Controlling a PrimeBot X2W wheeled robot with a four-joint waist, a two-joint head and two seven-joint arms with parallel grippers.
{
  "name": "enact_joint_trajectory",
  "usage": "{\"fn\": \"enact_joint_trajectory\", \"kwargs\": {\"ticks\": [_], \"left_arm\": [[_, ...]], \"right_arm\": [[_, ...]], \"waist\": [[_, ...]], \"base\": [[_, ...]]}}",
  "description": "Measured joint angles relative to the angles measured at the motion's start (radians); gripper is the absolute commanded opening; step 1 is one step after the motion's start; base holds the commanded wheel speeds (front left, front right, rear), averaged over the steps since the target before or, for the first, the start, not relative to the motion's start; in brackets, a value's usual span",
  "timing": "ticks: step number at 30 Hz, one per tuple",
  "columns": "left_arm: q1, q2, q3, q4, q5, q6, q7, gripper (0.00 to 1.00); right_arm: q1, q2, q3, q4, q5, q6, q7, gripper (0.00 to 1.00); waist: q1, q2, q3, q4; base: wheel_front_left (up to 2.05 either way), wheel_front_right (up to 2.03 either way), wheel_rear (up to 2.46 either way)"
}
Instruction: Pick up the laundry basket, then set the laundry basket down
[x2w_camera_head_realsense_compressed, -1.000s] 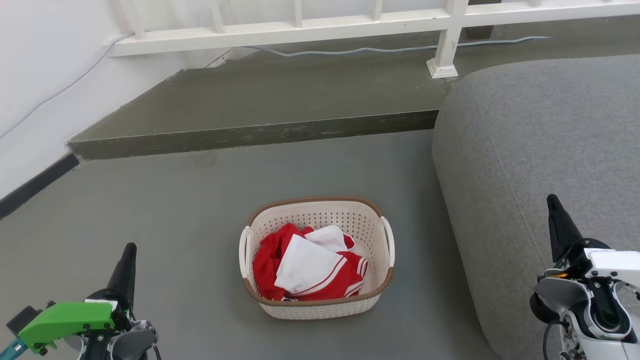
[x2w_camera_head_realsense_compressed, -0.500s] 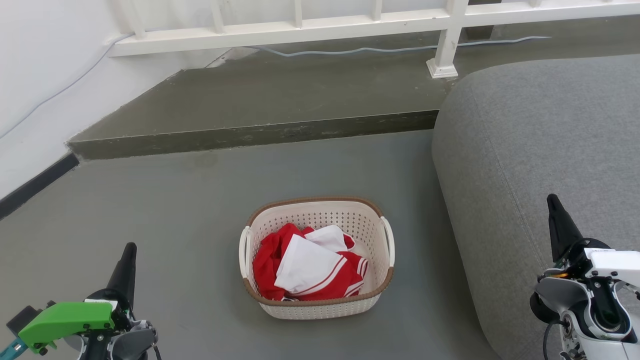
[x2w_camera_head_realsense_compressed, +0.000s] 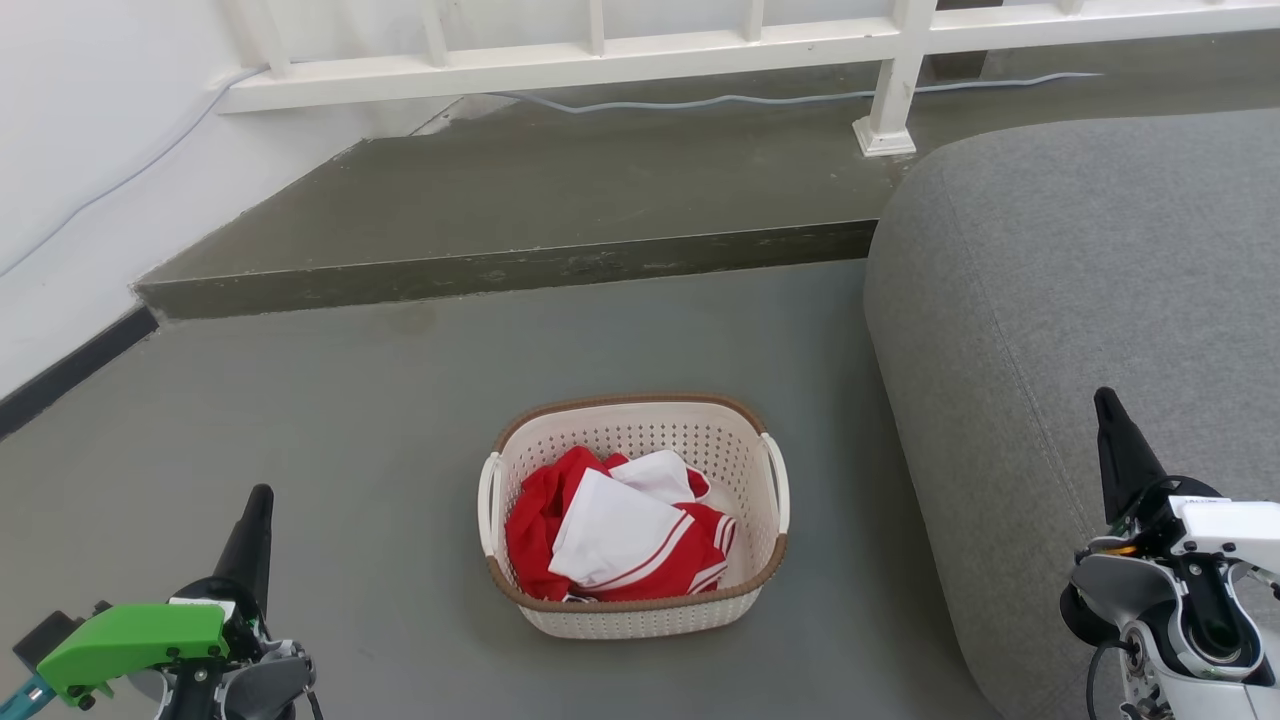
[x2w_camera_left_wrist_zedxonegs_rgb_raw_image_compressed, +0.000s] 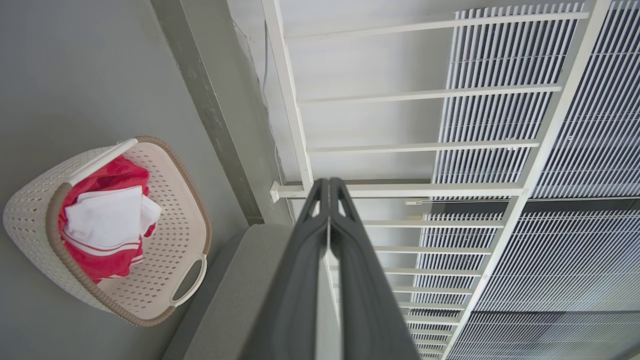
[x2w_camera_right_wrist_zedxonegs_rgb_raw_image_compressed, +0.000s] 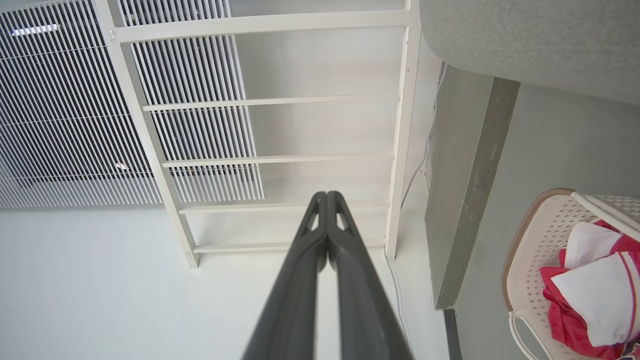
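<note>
Find the cream perforated plastic laundry basket with brown woven-look rim (x2w_camera_head_realsense_compressed: 640, 620) standing upright and level on the grey floor (x2w_camera_head_realsense_compressed: 350, 430), just beside the grey upholstered sofa (x2w_camera_head_realsense_compressed: 1080, 300), with crumpled red and white garments (x2w_camera_head_realsense_compressed: 610, 535) inside. Note the left claw (x2w_camera_head_realsense_compressed: 260, 498) and the right claw (x2w_camera_head_realsense_compressed: 1103, 400) well apart from it on either side, each with fingers pressed together on nothing, pointing up and away. Fits equally a basket awaiting its lift and one already put back down; cannot settle which. Either way, treat the two white side handles (x2w_camera_head_realsense_compressed: 487, 505) as the likely sound grip points, reckon on both sides together for a level carry, and mind the sofa close by the right-hand handle.
</note>
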Motion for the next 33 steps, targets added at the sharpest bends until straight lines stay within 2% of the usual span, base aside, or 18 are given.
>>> {"fn": "enact_joint_trajectory", "kwargs": {"ticks": [33], "left_arm": [[0.000,0.000,-0.001,-0.002,0.000,0.000,0.000,0.00]], "right_arm": [[0.000,0.000,-0.001,-0.001,0.000,0.000,0.004,0.00]], "waist": [[0.0000,0.0000,0.000,0.000]], "base": [[0.00,0.00,0.00]]}}
